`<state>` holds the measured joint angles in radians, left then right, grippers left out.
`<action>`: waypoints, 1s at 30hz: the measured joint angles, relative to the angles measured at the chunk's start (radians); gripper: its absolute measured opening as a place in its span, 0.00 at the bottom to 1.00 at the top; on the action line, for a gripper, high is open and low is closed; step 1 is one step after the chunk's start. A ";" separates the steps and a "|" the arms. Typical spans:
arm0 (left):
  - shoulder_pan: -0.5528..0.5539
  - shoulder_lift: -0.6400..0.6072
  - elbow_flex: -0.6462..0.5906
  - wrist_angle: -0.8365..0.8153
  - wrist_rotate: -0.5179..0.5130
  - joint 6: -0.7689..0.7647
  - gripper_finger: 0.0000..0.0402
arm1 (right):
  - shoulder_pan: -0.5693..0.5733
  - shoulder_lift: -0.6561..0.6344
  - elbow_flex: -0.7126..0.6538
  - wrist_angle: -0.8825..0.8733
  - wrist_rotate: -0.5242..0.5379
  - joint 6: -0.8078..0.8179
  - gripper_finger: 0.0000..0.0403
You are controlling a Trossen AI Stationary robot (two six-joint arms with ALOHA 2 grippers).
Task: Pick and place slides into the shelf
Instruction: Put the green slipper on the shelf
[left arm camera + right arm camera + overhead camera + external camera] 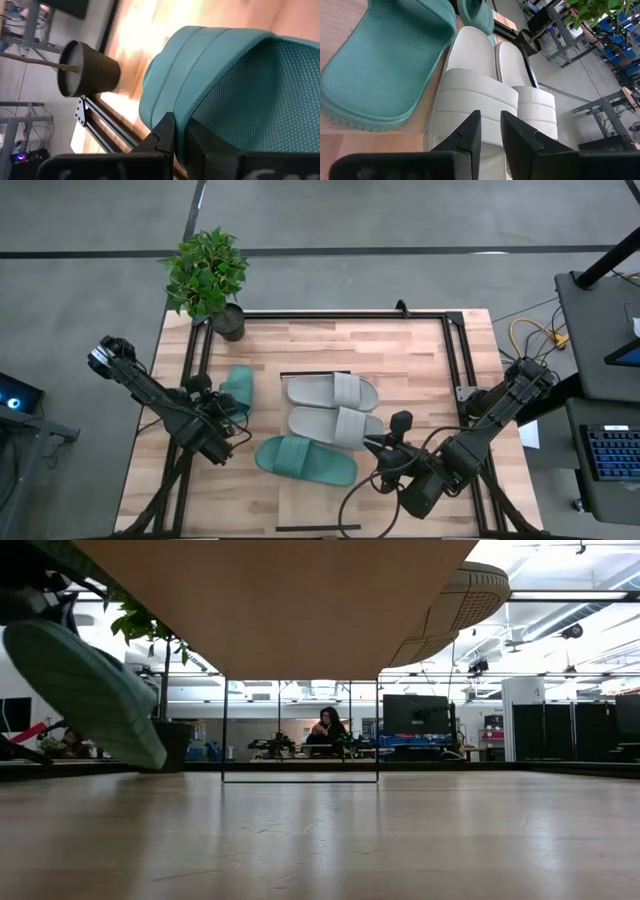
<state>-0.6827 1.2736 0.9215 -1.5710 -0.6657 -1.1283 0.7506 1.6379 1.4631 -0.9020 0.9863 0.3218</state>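
Note:
My left gripper (226, 412) is shut on one teal slide (238, 388) near the table's left side. In the low view this slide (90, 680) hangs tilted in the air. The other teal slide (305, 460) and two grey slides (333, 392) (335, 425) lie side by side across the shelf (280, 600), a raised pale panel. The grey slides' ends (460, 600) overhang its edge. My right gripper (490, 122) hovers over the nearer grey slide's end (470, 90), open by a narrow gap, and I see no touch. My left gripper pinches the edge of the teal slide's strap between its two fingers (167, 132). The slide is lifted clear of the table and tilted, with its textured footbed (270, 90) facing the wrist camera.
A potted plant (210, 275) stands at the table's far left corner, its dark pot (87, 67) close to the held slide. Black frame rails (455, 360) run along the table's edges. A person (325, 730) sits far behind the table. Bare tabletop (420, 360) lies right of the shelf.

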 joint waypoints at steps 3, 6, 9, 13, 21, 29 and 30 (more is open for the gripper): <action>0.000 -0.003 0.000 -0.001 0.032 0.017 0.00 | 0.000 0.000 0.000 0.000 0.000 0.000 0.16; 0.000 -0.012 0.000 0.000 0.059 0.045 0.00 | 0.000 0.000 0.000 0.000 0.000 0.000 0.16; -0.003 -0.019 0.012 -0.002 0.083 0.087 0.00 | 0.000 0.000 0.000 0.000 0.000 0.000 0.16; -0.014 -0.028 0.047 0.000 0.081 0.149 0.00 | 0.000 0.000 0.000 0.001 0.000 0.001 0.16; -0.013 -0.059 0.097 0.000 0.036 0.219 0.00 | 0.000 0.000 0.000 0.001 0.000 0.001 0.15; -0.013 -0.132 0.147 -0.001 0.033 0.305 0.00 | 0.000 0.000 0.000 0.001 0.000 0.003 0.15; -0.013 -0.144 0.153 -0.001 0.029 0.307 0.00 | 0.000 0.000 0.000 0.001 0.000 0.004 0.15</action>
<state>-0.6960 1.1300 1.0743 -1.5719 -0.6368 -0.8217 0.7506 1.6379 1.4631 -0.9009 0.9863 0.3262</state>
